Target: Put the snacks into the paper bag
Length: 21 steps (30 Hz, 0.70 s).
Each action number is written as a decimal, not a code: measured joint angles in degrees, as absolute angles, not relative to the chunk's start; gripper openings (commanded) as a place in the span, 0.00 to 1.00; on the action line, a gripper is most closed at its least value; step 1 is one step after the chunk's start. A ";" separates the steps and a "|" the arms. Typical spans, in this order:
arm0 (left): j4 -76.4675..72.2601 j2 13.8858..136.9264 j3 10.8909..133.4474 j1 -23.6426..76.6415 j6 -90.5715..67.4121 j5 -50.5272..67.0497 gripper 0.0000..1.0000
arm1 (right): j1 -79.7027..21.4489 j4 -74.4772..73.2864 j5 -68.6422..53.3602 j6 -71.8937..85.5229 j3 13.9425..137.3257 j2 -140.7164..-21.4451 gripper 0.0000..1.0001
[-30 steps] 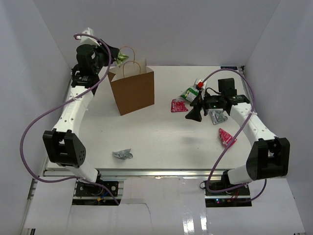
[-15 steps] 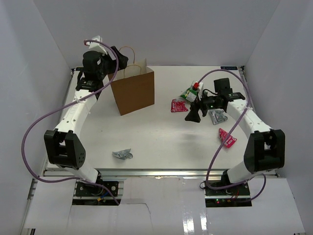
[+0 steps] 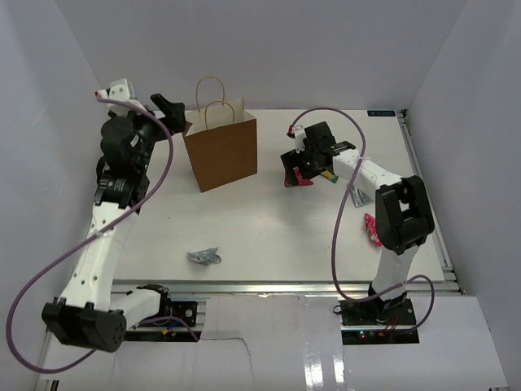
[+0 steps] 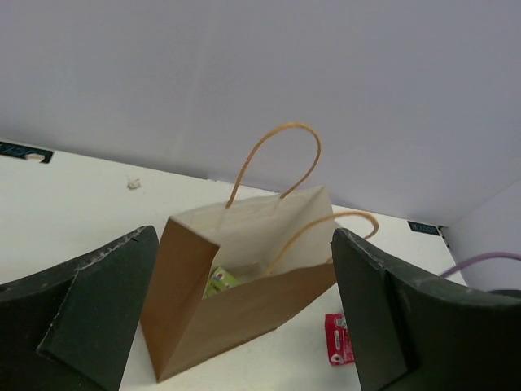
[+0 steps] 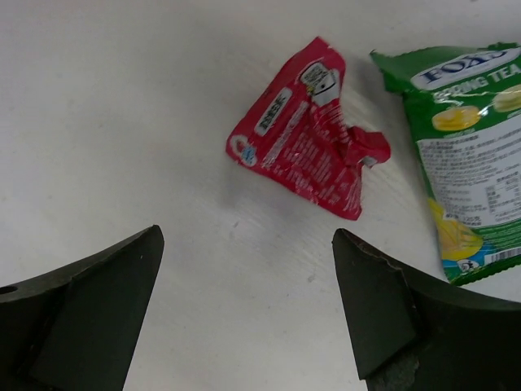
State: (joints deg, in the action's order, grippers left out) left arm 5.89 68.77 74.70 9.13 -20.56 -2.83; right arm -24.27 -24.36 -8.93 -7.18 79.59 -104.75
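The paper bag (image 3: 221, 159) stands upright on the table (image 3: 269, 228), toward 11 o'clock from the table centre, with its mouth open and both handles raised. The left claw (image 3: 172, 115) hangs off the table at the bag's 9 to 10 o'clock side. Its jaws are spread wide and hold nothing. The left wrist view looks down into the bag mouth, where one light green packet (image 4: 219, 281) lies inside, partly hidden by the near wall. The right claw (image 5: 246, 236) is lowered over the table at 3 o'clock of the bag, well apart from it. Its jaws are also wide and empty, and neither finger touches a packet. A crumpled red packet (image 5: 305, 134) lies on the table just ahead of these fingers. In the right wrist view, the larger green-and-white packet (image 5: 472, 163) lies at 3 o'clock of it, just beside it but apart. Other packets lie outside the bag. A silver-grey packet (image 3: 203, 257) is at 6 o'clock of the bag, near the front edge. A second silver-grey packet (image 3: 362, 198) and a second red packet (image 3: 376, 229) lie toward 4 o'clock of the right claw, beside the right arm.
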 measured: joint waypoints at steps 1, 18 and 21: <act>6.50 65.60 72.62 9.13 -20.58 -3.81 0.98 | -24.67 -23.68 -7.29 -6.04 80.31 -105.82 0.91; 27.57 28.10 37.12 9.13 -37.52 -4.84 0.98 | -24.10 -21.67 3.09 -1.50 92.60 -122.32 0.66; 28.53 26.85 35.75 9.13 -39.62 -4.14 0.98 | -24.01 -21.65 2.31 -1.48 92.58 -122.32 0.52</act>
State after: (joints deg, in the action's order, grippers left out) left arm 28.53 26.85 35.75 9.13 -39.62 -4.14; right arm -24.01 -21.65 2.31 -1.48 92.58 -122.32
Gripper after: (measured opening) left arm 0.979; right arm 0.602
